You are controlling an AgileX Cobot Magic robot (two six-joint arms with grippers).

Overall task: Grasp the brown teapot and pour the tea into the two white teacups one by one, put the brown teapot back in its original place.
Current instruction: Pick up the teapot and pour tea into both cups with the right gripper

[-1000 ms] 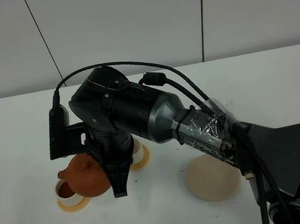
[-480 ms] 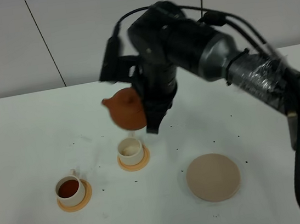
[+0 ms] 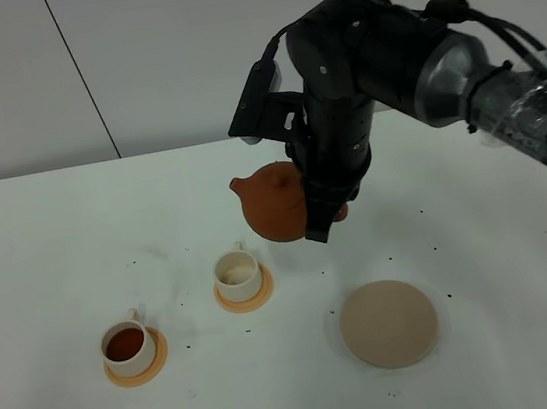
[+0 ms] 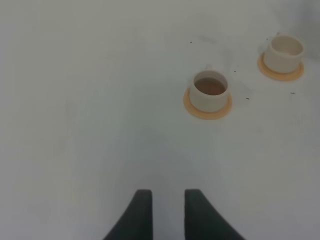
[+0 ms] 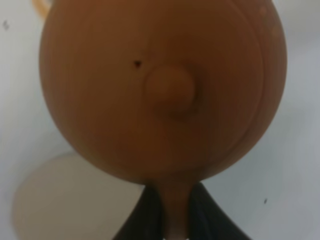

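1. my right gripper (image 3: 318, 221) pinches the handle of the brown teapot (image 3: 271, 203), held in the air over the table (image 3: 37, 246) (spout pointing left).
2. left gripper (image 4: 164, 212): fingers spread, empty.
3. beige mat (image 3: 389, 323) lies in front of the pot.
4. two white teacups (image 3: 236, 273) sit left of the mat; the left one (image 3: 128, 347) holds tea.

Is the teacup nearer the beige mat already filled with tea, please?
No, that teacup shows a pale inside; only the other teacup holds dark tea.

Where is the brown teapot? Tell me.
Exterior high view: the brown teapot hangs mid-air near the centre, held by the right gripper, raised between the unfilled teacup and the beige mat.
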